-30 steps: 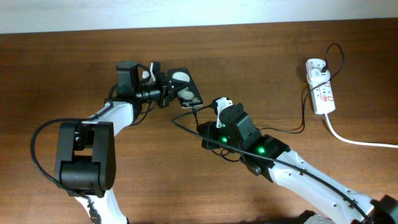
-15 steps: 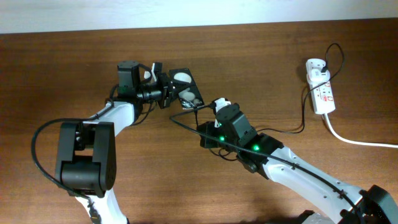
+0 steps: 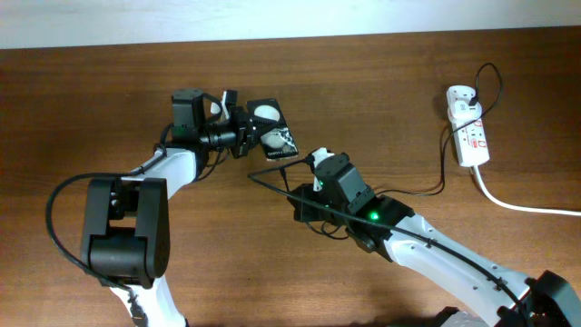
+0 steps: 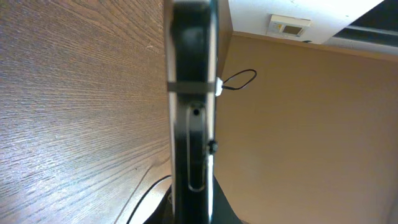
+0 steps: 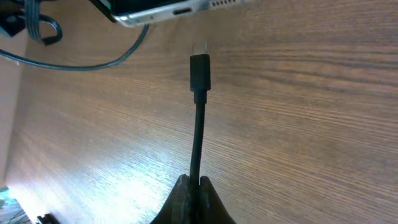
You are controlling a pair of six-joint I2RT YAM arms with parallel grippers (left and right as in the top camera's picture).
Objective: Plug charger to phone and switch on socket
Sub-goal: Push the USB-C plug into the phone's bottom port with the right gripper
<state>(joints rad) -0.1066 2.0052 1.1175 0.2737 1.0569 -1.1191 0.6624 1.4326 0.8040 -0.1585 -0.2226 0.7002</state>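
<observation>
The black phone (image 3: pixel 273 133) with two white round patches is held up on its edge by my left gripper (image 3: pixel 247 129), which is shut on it. In the left wrist view the phone (image 4: pixel 191 118) shows edge-on between the fingers of the left gripper (image 4: pixel 191 208). My right gripper (image 3: pixel 307 167) is shut on the charger's thin black cable (image 5: pixel 198 137) just behind its plug tip (image 5: pixel 199 67). The tip points at the phone's bottom edge (image 5: pixel 180 11), a short gap away, slightly right of the port. The white adapter block (image 3: pixel 461 96) sits in the socket strip (image 3: pixel 472 138) at the far right.
The charger cable (image 3: pixel 427 189) runs across the table from the socket strip, under my right arm, and loops near the phone. The strip's thick white cord (image 3: pixel 522 206) trails off to the right edge. Bare wooden table (image 3: pixel 109 109) lies all around.
My right gripper has barely moved. The phone in the left gripper has tilted slightly. The socket strip has not moved.
</observation>
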